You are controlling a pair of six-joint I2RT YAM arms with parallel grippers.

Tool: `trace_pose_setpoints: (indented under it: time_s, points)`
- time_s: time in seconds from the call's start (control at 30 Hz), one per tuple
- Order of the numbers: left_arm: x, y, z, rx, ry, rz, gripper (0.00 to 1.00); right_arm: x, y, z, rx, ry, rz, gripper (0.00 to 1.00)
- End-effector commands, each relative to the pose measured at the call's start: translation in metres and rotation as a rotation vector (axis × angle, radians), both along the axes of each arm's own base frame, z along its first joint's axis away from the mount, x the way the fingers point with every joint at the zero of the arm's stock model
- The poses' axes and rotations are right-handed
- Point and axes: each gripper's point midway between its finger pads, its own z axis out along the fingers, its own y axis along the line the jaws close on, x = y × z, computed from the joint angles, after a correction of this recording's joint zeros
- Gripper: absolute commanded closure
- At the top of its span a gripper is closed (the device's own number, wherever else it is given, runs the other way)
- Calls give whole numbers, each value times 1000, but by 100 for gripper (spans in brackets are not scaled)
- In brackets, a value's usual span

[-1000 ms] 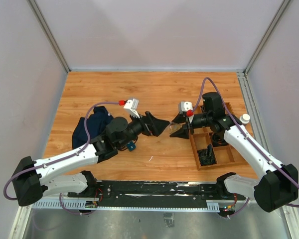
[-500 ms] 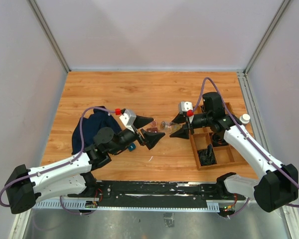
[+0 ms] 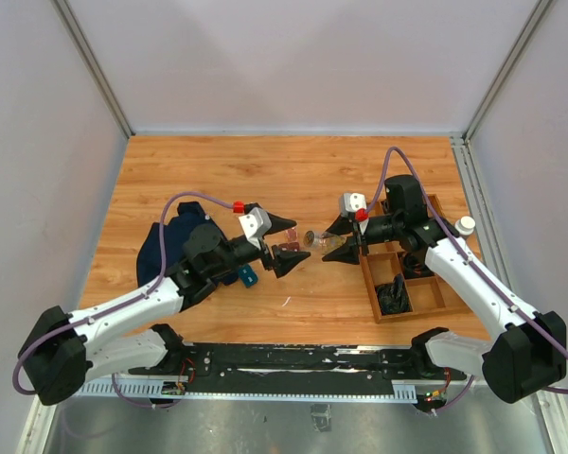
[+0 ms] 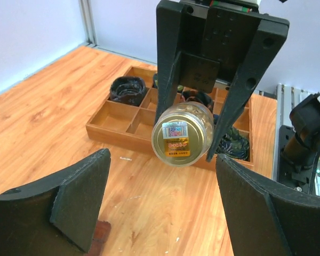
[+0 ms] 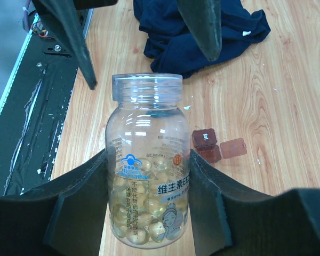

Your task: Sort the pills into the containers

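Note:
A clear round bottle [image 5: 148, 165], capped and part full of pale yellow pills [image 5: 144, 213], is held on its side above the table, with my right gripper [image 5: 149, 160] shut on it. In the top view that bottle [image 3: 316, 237] sticks out leftward from the right gripper [image 3: 329, 239]. My left gripper [image 3: 296, 243] faces the bottle's lid from a short way off, open and empty. From the left wrist I see the bottle's lid [image 4: 182, 133] beyond the left gripper [image 4: 161, 178]. The containers [image 5: 205, 145], small reddish-brown boxes, lie on the table below, one lid [image 5: 233, 148] open.
A wooden divided tray [image 3: 371, 284] with dark items stands at the right, under the right arm. A white round cap [image 3: 466, 225] sits by its far right side. A dark blue cloth [image 3: 170, 241] lies at the left, a small blue object [image 3: 247, 276] beside it.
My left gripper has turned at the wrist, its jaws a little narrower. The right arm and bottle have not moved.

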Motion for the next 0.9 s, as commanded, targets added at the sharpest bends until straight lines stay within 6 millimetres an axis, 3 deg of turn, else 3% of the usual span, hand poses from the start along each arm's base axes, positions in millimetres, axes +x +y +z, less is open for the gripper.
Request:
trace_pose_setpoints:
  time_s: [0.0, 0.43, 0.67, 0.87]
  points:
    - [-7, -12, 19, -17, -53, -119, 18, -2, 4, 11, 35, -46, 35, 99]
    - [2, -22, 20, -30, -40, -131, 37, -3, 3, 12, 38, -48, 37, 99]
    - [2, -26, 20, -47, -19, -144, 53, -3, 3, 12, 39, -48, 37, 99]
    - [2, -27, 20, -63, 1, -146, 59, -3, 3, 12, 39, -49, 36, 99]
